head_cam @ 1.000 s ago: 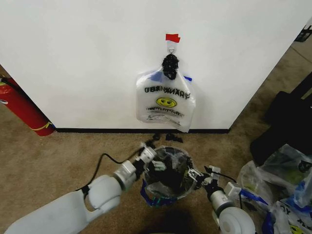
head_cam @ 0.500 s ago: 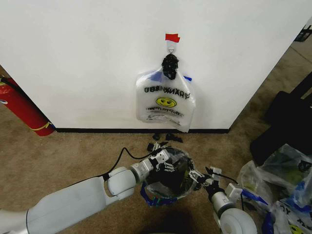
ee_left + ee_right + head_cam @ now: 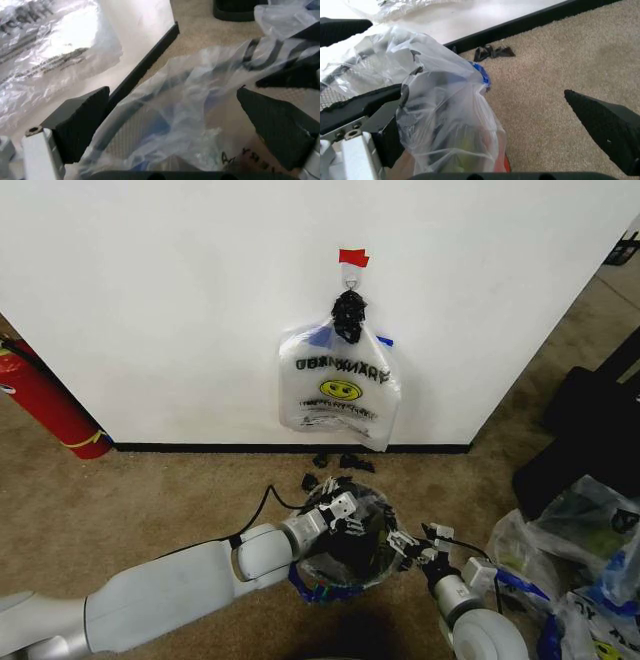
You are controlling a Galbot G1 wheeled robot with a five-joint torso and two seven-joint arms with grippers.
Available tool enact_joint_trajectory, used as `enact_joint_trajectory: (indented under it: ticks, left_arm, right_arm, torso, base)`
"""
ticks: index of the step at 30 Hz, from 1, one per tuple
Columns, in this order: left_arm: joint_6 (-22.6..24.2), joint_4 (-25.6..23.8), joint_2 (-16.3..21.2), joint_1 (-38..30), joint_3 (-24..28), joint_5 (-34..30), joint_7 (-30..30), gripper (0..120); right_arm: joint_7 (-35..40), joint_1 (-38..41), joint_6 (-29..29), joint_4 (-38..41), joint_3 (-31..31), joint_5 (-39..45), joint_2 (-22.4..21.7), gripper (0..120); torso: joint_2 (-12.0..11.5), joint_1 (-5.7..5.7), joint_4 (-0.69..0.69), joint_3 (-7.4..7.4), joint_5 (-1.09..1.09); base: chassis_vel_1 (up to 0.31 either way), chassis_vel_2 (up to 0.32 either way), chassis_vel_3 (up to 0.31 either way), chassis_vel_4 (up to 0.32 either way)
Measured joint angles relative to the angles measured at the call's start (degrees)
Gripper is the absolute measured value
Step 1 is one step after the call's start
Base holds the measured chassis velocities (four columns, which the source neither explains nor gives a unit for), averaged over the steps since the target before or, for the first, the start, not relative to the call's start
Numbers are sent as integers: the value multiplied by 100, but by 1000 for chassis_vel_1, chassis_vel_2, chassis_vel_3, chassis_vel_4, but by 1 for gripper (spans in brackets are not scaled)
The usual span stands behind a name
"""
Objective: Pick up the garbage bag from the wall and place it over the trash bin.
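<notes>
The left gripper [image 3: 340, 511], jaws spread wide, straddles a fold of the garbage bag [image 3: 345, 550] over the trash bin [image 3: 362, 572] at lower centre of the head view. The right gripper [image 3: 408, 546], jaws also wide apart, has one finger against the bag at the bin's right rim. On the wall [image 3: 180, 310] above hangs a smiley-face bag [image 3: 340, 385].

The head view looks forward and down from high above, taking in the plain white wall [image 3: 160, 310] in the upper frame and the round black wire-mesh trash bin [image 3: 345, 542] at lower centre. The left wrist view sits very near the thin see-through plastic garbage bag [image 3: 190, 112], facing the wall's black baseboard [image 3: 145, 65]. The right wrist view, equally near, shares this bag [image 3: 445, 112] and baseboard [image 3: 535, 18].
</notes>
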Motion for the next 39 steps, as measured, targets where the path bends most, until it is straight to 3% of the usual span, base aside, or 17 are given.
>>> enact_joint_trajectory:
  ticks: [24, 39]
  left_arm:
    - [3, 221, -408, -239, 196, -86, -57, 100]
    - [69, 324, -523, -432, 293, -224, -141, 100]
  right_arm:
    - [-114, -19, 8, -55, -85, -341, -70, 100]
    - [-680, -100, 701, -150, -131, -1689, -221, 100]
  torso:
    - [0, 0, 0, 0, 0]
    - [0, 0, -1, 0, -1]
  base:
    - [0, 0, 0, 0]
    - [0, 0, 0, 0]
